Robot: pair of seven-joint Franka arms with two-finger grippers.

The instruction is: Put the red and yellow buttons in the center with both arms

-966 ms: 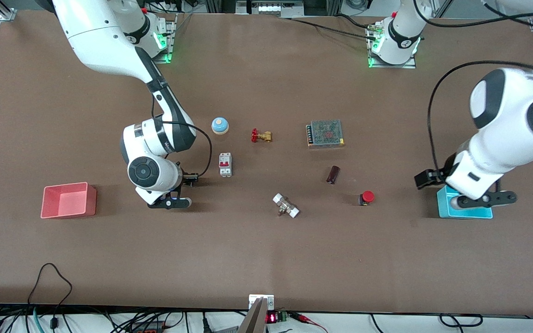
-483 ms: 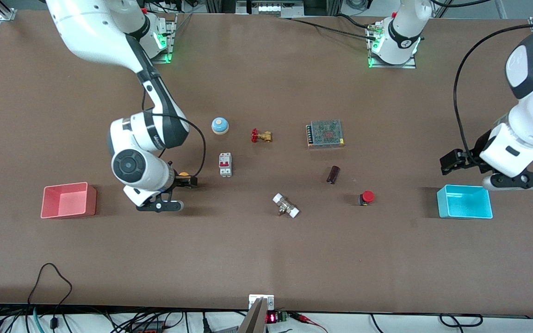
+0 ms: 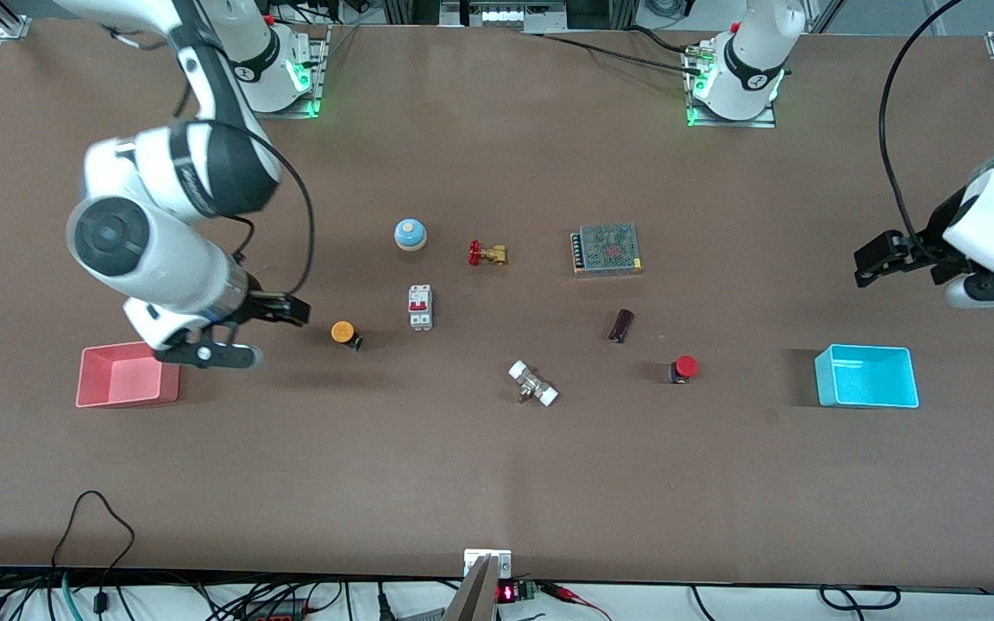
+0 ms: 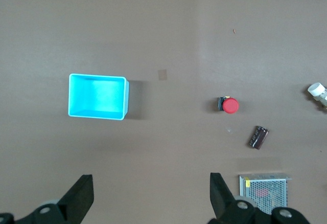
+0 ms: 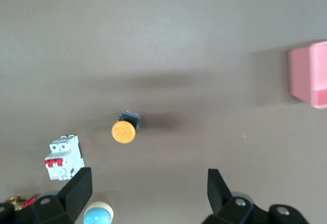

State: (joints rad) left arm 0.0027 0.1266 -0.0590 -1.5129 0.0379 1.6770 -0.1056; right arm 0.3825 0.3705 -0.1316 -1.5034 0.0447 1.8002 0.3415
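Observation:
The yellow button stands alone on the brown tabletop, beside a white breaker on the right arm's side. In the right wrist view, the yellow button lies well clear of the fingers. My right gripper hangs open and empty in the air, between the yellow button and the pink bin. The red button stands upright between the table's middle and the cyan bin. My left gripper hangs open and empty above the table near that bin. The left wrist view shows the red button and the cyan bin.
A blue bell, a brass valve with a red handle and a mesh-topped power supply lie farther from the front camera. A dark cylinder and a white-ended fitting lie near the middle.
My right gripper opened, left the yellow button on the table and rose away toward the pink bin. The left arm lifted off the cyan bin toward its end of the table.

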